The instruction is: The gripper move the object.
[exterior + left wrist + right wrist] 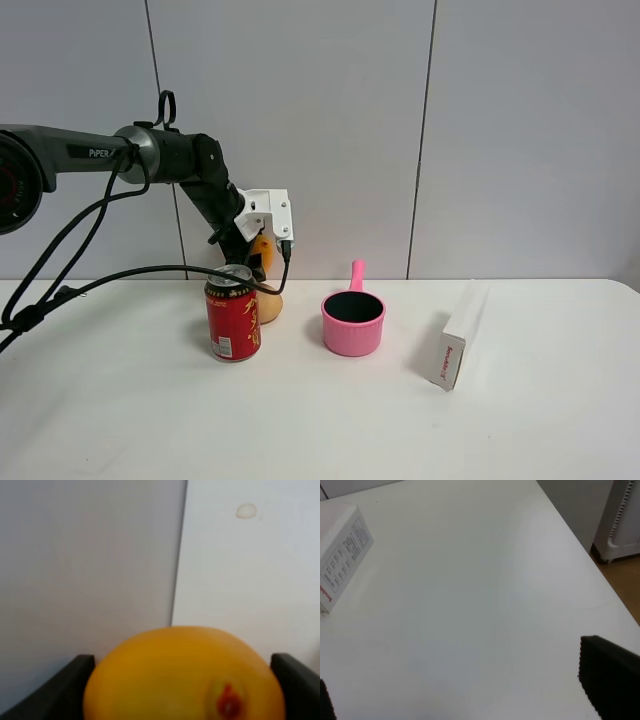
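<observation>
Two-fingered black left claw gripper (pixel 258 250) clamps smooth yellow-orange mango (pixel 182 675) | grasp made | next I'd lift clear of red can (pixel 233 320).

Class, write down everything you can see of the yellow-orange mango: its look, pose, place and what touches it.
The mango is smooth, rounded, yellow-orange, with a small red spot in a greenish dimple. The left gripper's black fingers press on both its sides. From the high camera it shows just behind the red can, partly hidden; whether it rests on the table is unclear.
</observation>
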